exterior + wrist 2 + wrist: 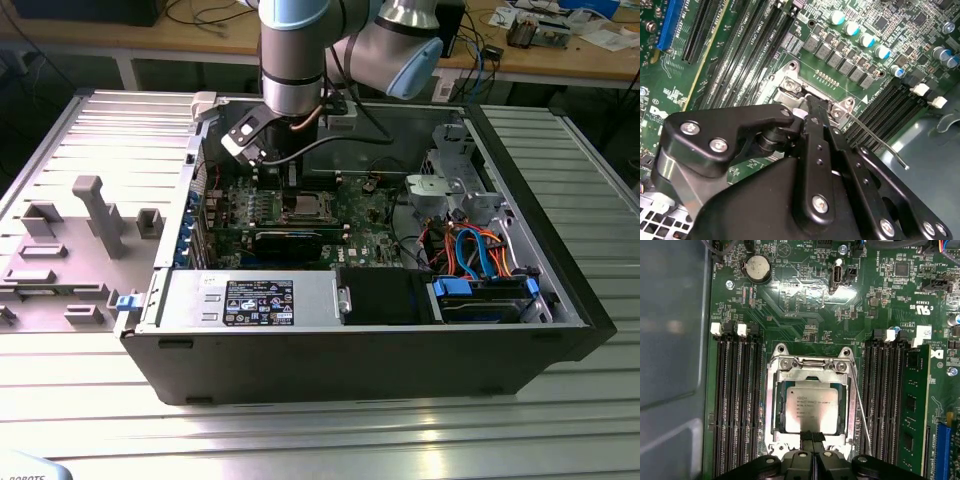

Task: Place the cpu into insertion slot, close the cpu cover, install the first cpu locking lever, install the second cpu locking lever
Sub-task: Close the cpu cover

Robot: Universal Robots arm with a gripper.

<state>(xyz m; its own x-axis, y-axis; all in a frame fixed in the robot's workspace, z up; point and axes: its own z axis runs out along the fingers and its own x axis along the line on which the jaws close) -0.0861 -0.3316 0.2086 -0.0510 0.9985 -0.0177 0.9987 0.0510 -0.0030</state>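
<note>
One computer case (560,300) lies open with the motherboard (805,295) inside. In the exterior view the socket is near 10 o'clock of the case centre. The arm's gripper (812,436) has its fingers pressed together, tips touching the cpu cover (812,376) edge, nothing visibly pinched. The cpu (810,407) sits in the insertion slot (780,347), cover down over it. The locking lever (860,405) runs just beside the cover, long axis along that side. It's likely unlatched, with its free end toward the gripper.
</note>
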